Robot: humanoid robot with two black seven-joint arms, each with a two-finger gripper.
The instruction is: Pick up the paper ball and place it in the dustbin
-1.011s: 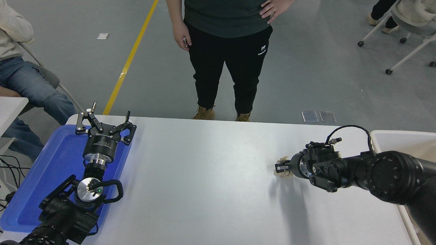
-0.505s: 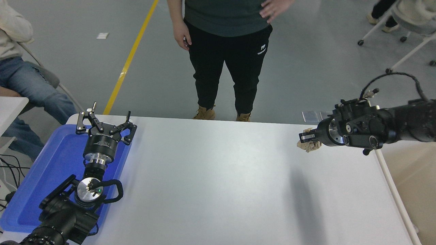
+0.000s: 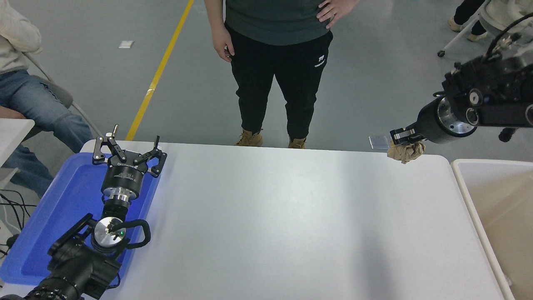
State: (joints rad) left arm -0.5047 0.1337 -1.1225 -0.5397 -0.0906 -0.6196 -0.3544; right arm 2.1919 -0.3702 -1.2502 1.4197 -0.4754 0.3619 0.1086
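Note:
My right gripper (image 3: pixel 403 141) is shut on the paper ball (image 3: pixel 406 152), a crumpled tan-brown wad, and holds it high above the table's far right corner. The ball hangs below the fingers. The dustbin (image 3: pixel 464 183), with a thick white rim and beige inside, stands off the table's right edge, to the right of and below the ball. My left gripper (image 3: pixel 127 149) is open and parked over the blue tray at the lower left.
A shallow blue tray (image 3: pixel 54 216) lies at the table's left edge under my left arm. A person (image 3: pixel 277 62) stands at the far side; another sits at the far left. Wheeled chairs stand at the top right.
My right arm has lifted the paper ball off the table and carried it up and to the right, toward the dustbin. The left arm has not moved.

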